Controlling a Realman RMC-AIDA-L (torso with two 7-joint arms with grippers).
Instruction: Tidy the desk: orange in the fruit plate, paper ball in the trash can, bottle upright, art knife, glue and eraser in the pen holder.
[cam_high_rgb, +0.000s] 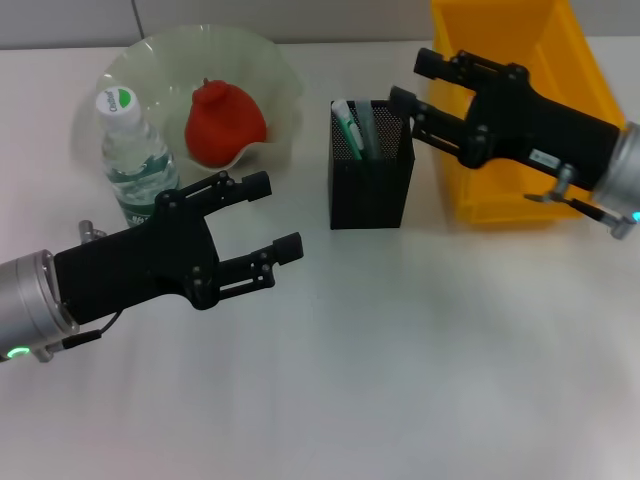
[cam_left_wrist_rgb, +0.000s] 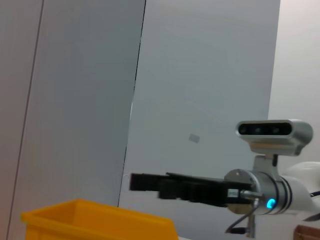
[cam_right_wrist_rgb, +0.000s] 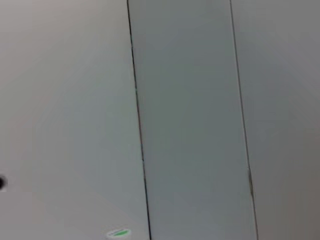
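A red-orange orange (cam_high_rgb: 225, 122) lies in the pale green fruit plate (cam_high_rgb: 150, 60) at the back left. In front of the plate the clear bottle (cam_high_rgb: 135, 155) stands upright with its white cap on. My left gripper (cam_high_rgb: 272, 215) hovers open and holds nothing, just right of the bottle. White and green items (cam_high_rgb: 352, 125) stick up from the black mesh pen holder (cam_high_rgb: 370, 185); I cannot tell which is the art knife, glue or eraser. My right gripper (cam_high_rgb: 412, 82) is open between the pen holder and the yellow trash can (cam_high_rgb: 500, 195). The paper ball is out of view.
The white desk runs wide in front of the pen holder and both arms. The left wrist view shows the trash can's rim (cam_left_wrist_rgb: 100, 220), my right gripper (cam_left_wrist_rgb: 132, 182) farther off, and a grey wall. Mostly wall panels show in the right wrist view.
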